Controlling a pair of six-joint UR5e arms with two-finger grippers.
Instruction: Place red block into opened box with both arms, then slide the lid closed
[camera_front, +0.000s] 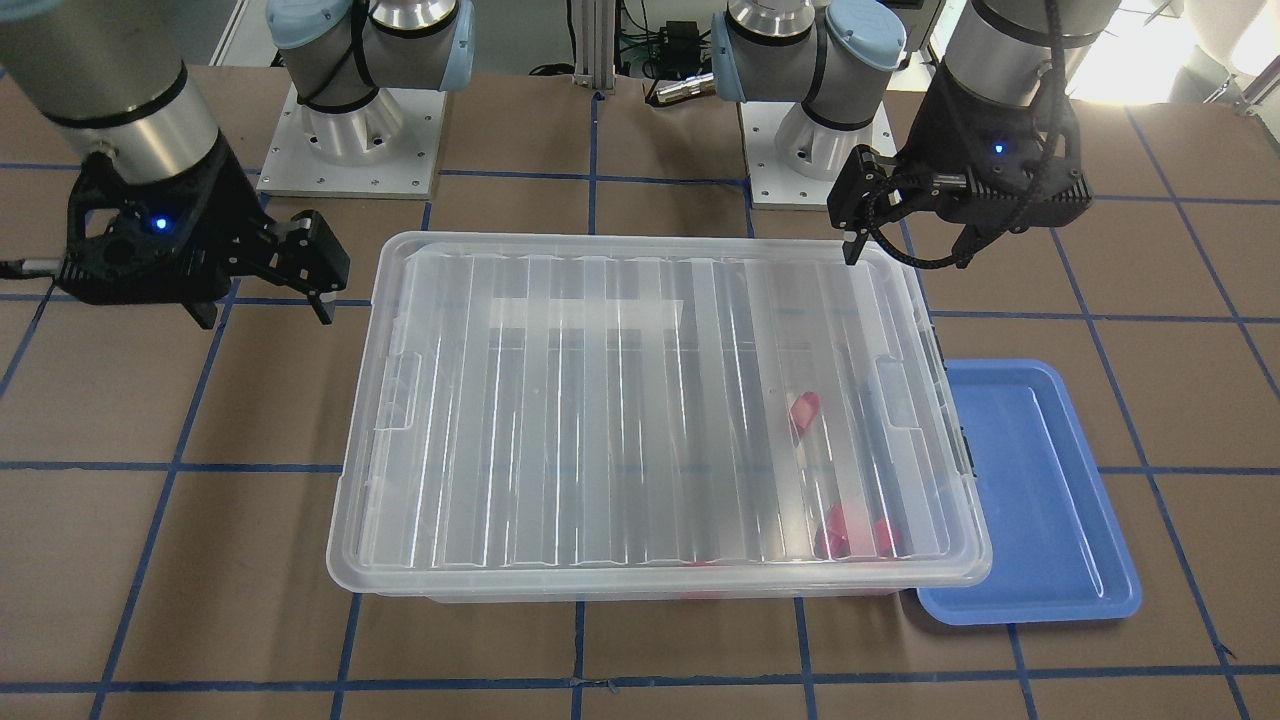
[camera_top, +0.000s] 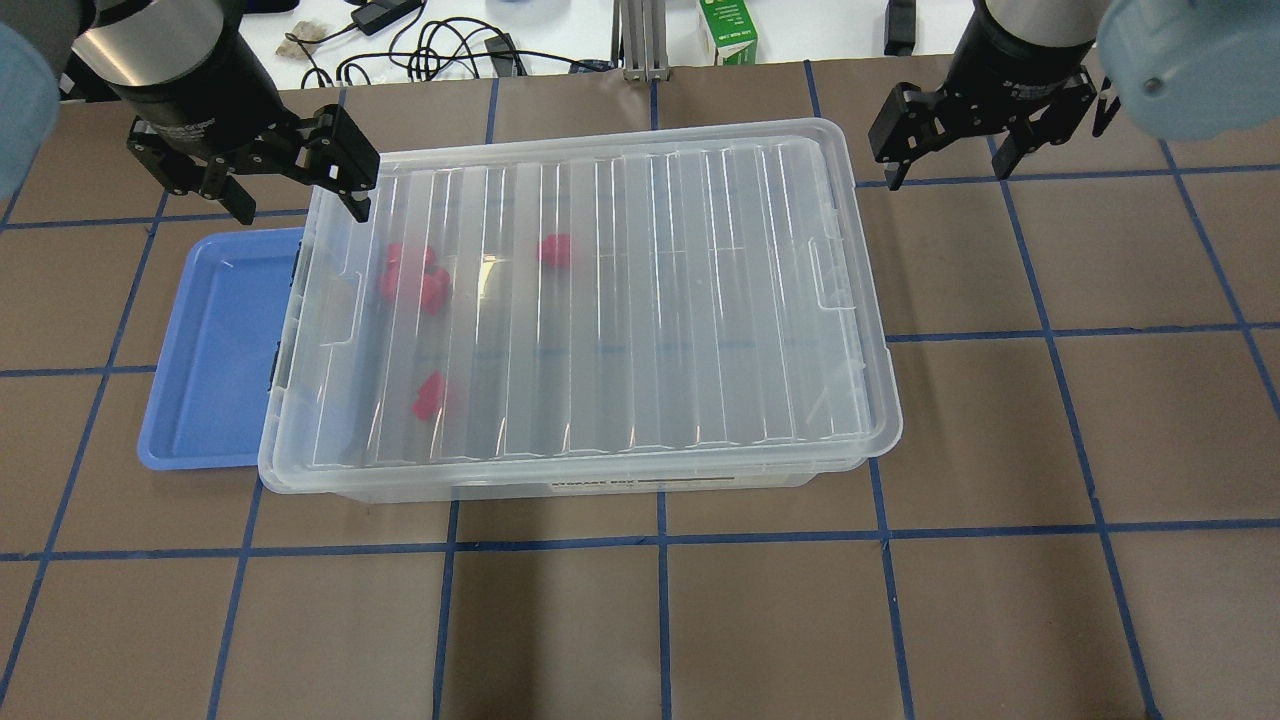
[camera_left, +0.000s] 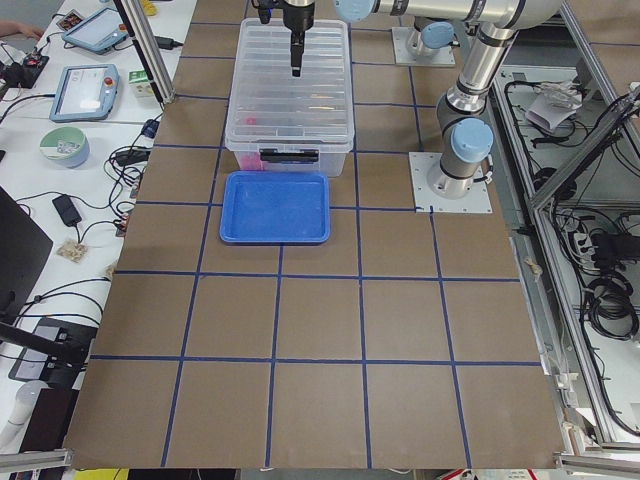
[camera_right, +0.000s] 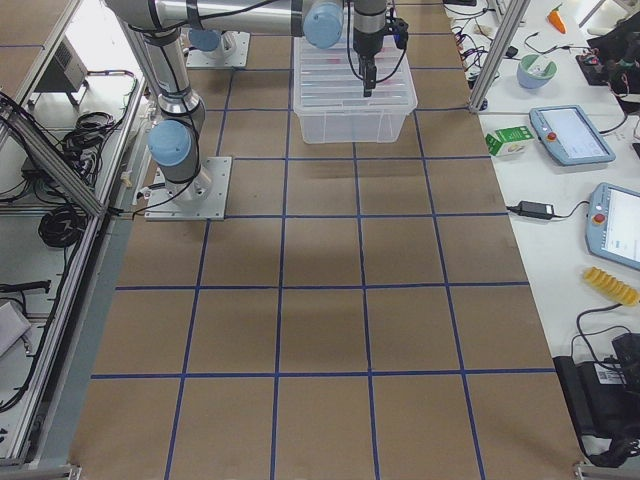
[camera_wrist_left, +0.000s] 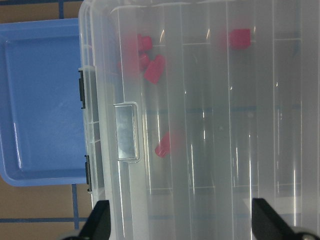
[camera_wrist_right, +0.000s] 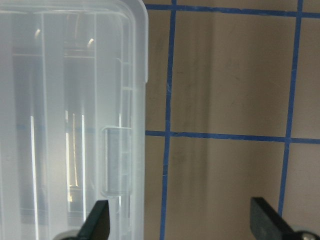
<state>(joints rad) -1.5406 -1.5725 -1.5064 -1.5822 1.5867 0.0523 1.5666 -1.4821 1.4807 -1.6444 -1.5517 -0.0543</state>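
Observation:
The clear box (camera_top: 600, 485) stands mid-table with the ribbed clear lid (camera_top: 640, 290) lying flat on it, slightly askew. Through the lid I see several red blocks (camera_top: 410, 280) inside, at the end nearest the blue tray; the left wrist view shows them too (camera_wrist_left: 152, 67). My left gripper (camera_top: 295, 195) hovers open above the lid's far corner on the tray side, with one finger over the rim. My right gripper (camera_top: 950, 160) is open and empty above bare table just beyond the box's other far corner. Both wrist views show fingers spread wide (camera_wrist_left: 100, 222) (camera_wrist_right: 100, 222).
A shallow blue tray (camera_top: 220, 350) lies against the box's left end, with nothing in it. Beyond the far table edge are cables and a green carton (camera_top: 727, 30). The arm bases (camera_front: 350, 130) (camera_front: 810, 150) stand on the near side of the box. Brown table with blue tape lines surrounds everything.

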